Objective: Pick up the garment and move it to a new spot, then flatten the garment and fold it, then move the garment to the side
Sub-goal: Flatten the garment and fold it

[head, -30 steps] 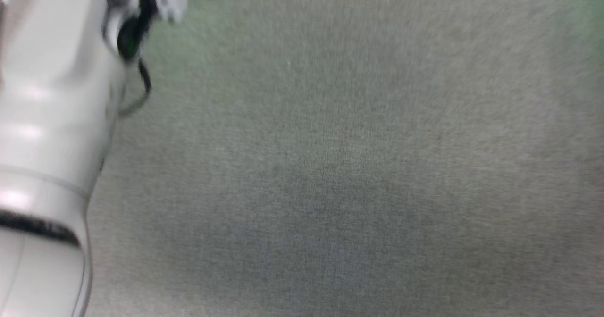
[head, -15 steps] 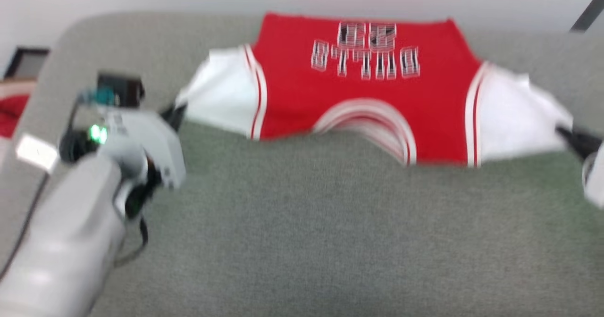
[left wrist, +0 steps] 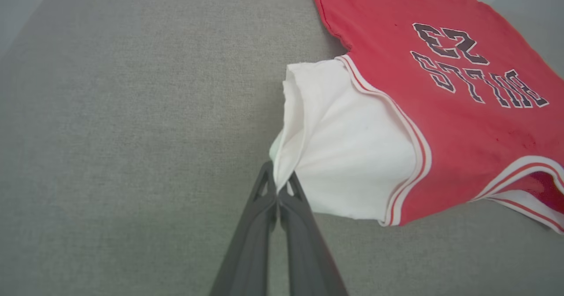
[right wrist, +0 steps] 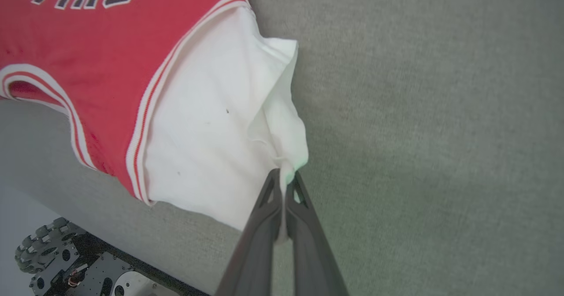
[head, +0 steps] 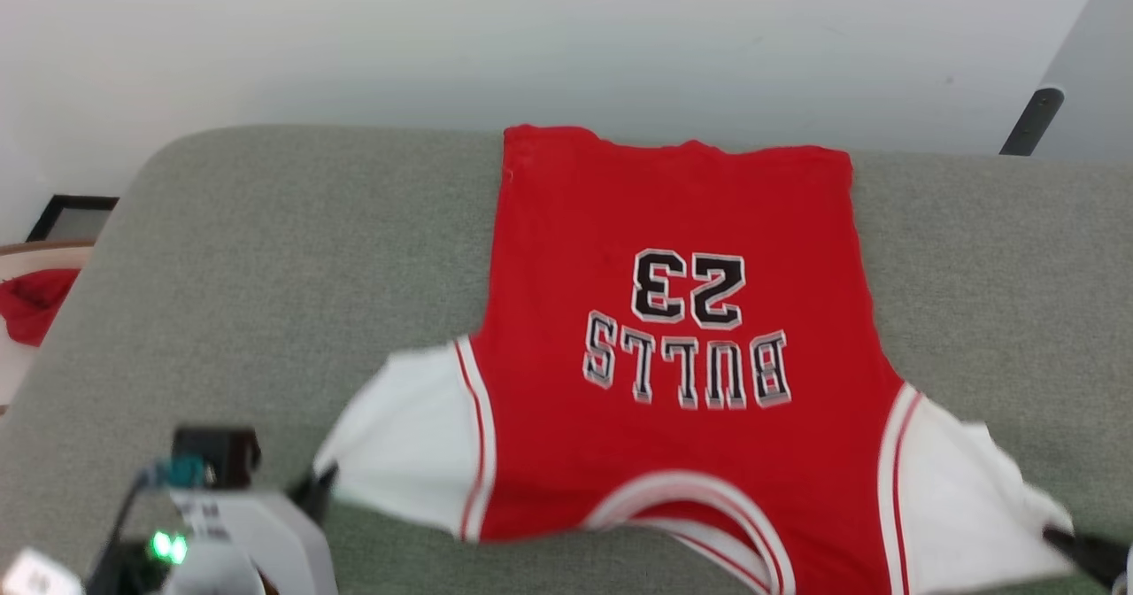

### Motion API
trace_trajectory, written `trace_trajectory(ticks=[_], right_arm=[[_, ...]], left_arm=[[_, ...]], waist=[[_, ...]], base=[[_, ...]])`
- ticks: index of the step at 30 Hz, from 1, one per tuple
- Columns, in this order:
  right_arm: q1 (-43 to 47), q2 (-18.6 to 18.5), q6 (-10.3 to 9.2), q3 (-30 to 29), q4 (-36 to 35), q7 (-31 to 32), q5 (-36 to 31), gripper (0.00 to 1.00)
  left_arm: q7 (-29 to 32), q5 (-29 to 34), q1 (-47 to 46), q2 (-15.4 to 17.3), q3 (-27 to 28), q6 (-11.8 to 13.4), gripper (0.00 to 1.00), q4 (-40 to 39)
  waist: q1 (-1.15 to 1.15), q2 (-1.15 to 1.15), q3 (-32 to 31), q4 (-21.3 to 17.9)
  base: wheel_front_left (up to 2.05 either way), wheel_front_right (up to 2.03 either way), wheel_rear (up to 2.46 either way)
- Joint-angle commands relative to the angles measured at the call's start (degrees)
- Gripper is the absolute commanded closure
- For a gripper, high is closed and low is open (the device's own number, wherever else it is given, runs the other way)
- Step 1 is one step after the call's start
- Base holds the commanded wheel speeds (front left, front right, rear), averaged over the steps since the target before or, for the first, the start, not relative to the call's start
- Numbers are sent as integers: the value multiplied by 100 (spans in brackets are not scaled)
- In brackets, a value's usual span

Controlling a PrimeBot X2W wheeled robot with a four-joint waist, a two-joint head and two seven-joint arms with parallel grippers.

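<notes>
Your left gripper is pinched tight on the outer hem of the shirt's white sleeve on that side. The soft cloth there is folded and drawn to a point at the fingertips. Your right gripper is clamped the same way on the other sleeve's bunched hem. The shirt is spread between them, its collar towards the cushion's near edge. The smooth red body runs flat to the far edge, and its black, white-edged "BULLS 23" reads upside down to you. Red-and-white stripes trim the collar and sleeve seams. The cushion is coarse grey-green weave with a rounded far-left corner.
</notes>
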Motion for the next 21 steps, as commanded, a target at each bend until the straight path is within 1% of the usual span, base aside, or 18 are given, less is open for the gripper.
trace_trajectory(ticks=[1,4,5,7,10,14,15,16,17,18,19,21], right_arm=[[244,84,-6,-198,-154,105,-87,100],[745,285,-6,-564,-481,344,-231,100],[745,285,-6,-564,-481,344,-231,100],[1020,437,-6,-801,-676,488,-339,100],[1267,646,-6,-1053,-917,640,-569,100],[1346,914,-6,-1235,-1078,771,-807,100],[1313,957,-6,-1263,-1099,798,-876,86],[1272,996,-6,-1284,-1117,831,-939,70],[1222,1019,-6,-1290,-1140,848,-993,58],[1179,1027,-6,-1297,-1164,854,-1085,27],[1149,1030,-6,-1299,-1182,869,-1183,0],[1071,1072,-6,-1303,-1267,889,-1273,0]], left_arm=[[11,-77,251,43,23,167,100,-246],[-29,-138,672,117,44,458,100,-699],[-29,-138,672,117,44,458,100,-699],[-58,-158,862,138,37,580,100,-875],[-137,-189,1027,102,55,661,100,-981],[-226,-209,1066,-10,34,651,100,-969],[-248,-199,1041,-42,22,636,100,-946],[-256,-184,1012,-71,11,627,100,-923],[-268,-182,977,-106,2,604,100,-903],[-265,-179,941,-133,-9,586,100,-875],[-276,-164,901,-160,-20,581,100,-849],[-302,-132,833,-215,-32,556,100,-814]], waist=[[0,0,20,7],[0,0,52,26],[0,0,52,26],[0,0,92,51],[0,0,160,61],[0,0,266,57],[0,0,289,56],[0,0,320,49],[0,0,353,42],[0,0,383,39],[0,0,416,40],[0,0,478,44]], base=[[0,0,0],[0,0,0],[0,0,0],[0,0,0],[0,0,0],[0,0,0],[0,0,0],[0,0,0],[0,0,0],[0,0,0],[0,0,0],[0,0,0]])
